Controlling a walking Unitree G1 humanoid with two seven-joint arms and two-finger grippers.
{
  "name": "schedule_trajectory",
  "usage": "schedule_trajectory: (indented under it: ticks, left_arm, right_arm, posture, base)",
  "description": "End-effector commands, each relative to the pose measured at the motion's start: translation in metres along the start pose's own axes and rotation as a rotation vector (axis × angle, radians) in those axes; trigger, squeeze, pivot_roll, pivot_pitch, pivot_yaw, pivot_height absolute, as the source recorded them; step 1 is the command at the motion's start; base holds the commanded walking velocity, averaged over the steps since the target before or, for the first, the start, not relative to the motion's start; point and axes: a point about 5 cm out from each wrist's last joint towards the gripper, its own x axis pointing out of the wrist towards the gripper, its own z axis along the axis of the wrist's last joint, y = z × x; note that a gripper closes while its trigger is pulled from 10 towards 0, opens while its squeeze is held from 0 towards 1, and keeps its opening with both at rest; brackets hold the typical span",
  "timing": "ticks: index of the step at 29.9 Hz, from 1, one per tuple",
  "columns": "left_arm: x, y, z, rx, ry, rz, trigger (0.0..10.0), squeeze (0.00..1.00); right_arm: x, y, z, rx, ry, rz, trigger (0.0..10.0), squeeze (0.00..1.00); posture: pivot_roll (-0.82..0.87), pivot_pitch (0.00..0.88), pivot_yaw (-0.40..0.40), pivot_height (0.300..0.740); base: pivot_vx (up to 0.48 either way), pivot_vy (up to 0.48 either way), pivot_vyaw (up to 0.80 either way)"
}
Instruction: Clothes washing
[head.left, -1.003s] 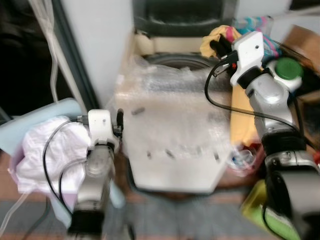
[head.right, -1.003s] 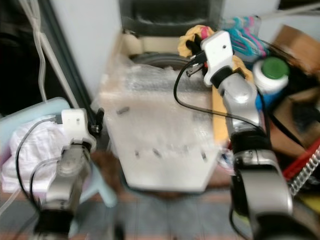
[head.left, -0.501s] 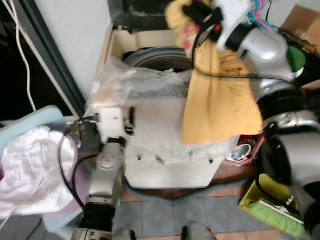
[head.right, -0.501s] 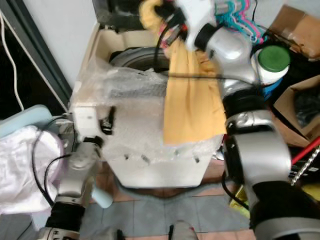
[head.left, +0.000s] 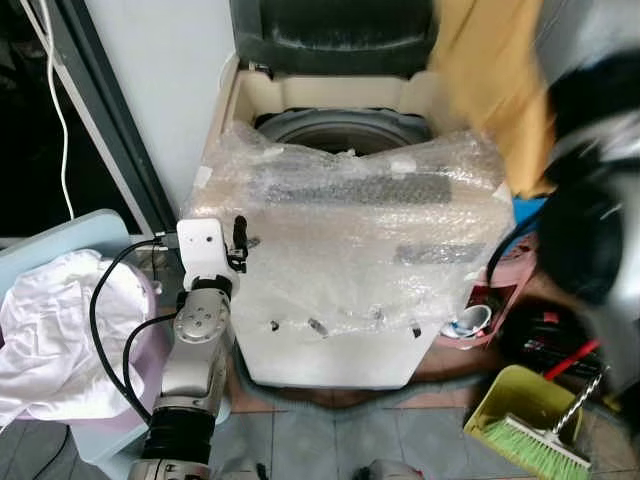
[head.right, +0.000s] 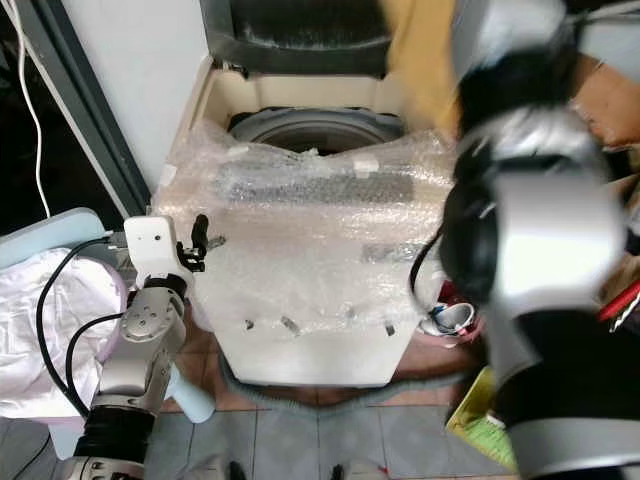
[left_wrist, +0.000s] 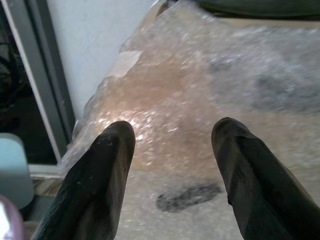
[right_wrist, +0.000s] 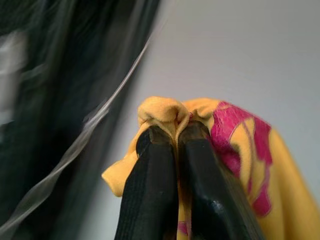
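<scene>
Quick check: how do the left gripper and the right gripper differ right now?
The left gripper is open, fingers spread and holding nothing; the right gripper is shut on the yellow garment. The left hovers low beside the washing machine's bubble-wrapped front; the right is raised high with the cloth hanging. Both have two long black fingers.

Indoor lighting; motion blur smears the right side.

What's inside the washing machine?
The washing machine stands open at the top, showing the grey rim of its drum. Bubble wrap covers the front, so the drum's inside cannot be seen.
</scene>
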Motion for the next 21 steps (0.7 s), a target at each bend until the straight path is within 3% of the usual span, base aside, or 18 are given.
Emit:
schedule_trajectory:
  ticks: [1, 4, 7, 10, 16, 21]
  left_arm:
    - [0.002, -0.001, 0.000, 0.015, 0.002, 0.000, 10.0, 0.00]
    - [0.002, -0.002, 0.000, 0.013, 0.001, -0.006, 10.0, 0.00]
    - [0.001, -0.005, 0.003, 0.002, -0.020, -0.031, 10.0, 0.00]
    - [0.000, -0.004, 0.004, 0.000, -0.027, -0.028, 10.0, 0.00]
    - [-0.001, -0.001, 0.003, -0.001, -0.025, -0.022, 10.0, 0.00]
    - [-0.001, -0.002, 0.002, -0.006, -0.022, -0.022, 10.0, 0.00]
  right_arm:
    - [-0.007, 0.016, -0.027, 0.136, 0.086, 0.132, 10.0, 0.00]
    - [-0.023, 0.041, -0.059, 0.206, 0.159, 0.253, 10.0, 0.00]
    - [-0.039, 0.056, -0.075, 0.206, 0.175, 0.260, 10.0, 0.00]
    - [-0.044, 0.054, -0.072, 0.171, 0.156, 0.231, 10.0, 0.00]
    - [-0.049, 0.040, -0.058, 0.144, 0.143, 0.188, 10.0, 0.00]
    - [-0.037, 0.042, -0.035, -0.045, 0.127, 0.300, 10.0, 0.00]
  posture:
    - [-0.05, 0.000, 0.039, 0.740]
    - [-0.05, 0.000, 0.042, 0.740]
    - [-0.05, 0.000, 0.044, 0.740]
    - [-0.05, 0.000, 0.045, 0.740]
    - [-0.05, 0.004, 0.044, 0.740]
    - [-0.05, 0.004, 0.043, 0.740]
  base:
    - [0.000, 0.000, 0.00]
    - [0.000, 0.000, 0.00]
    - [0.000, 0.000, 0.00]
    - [0.082, 0.000, 0.16]
    - [0.262, 0.000, 0.80]
    - [0.266, 0.000, 0.80]
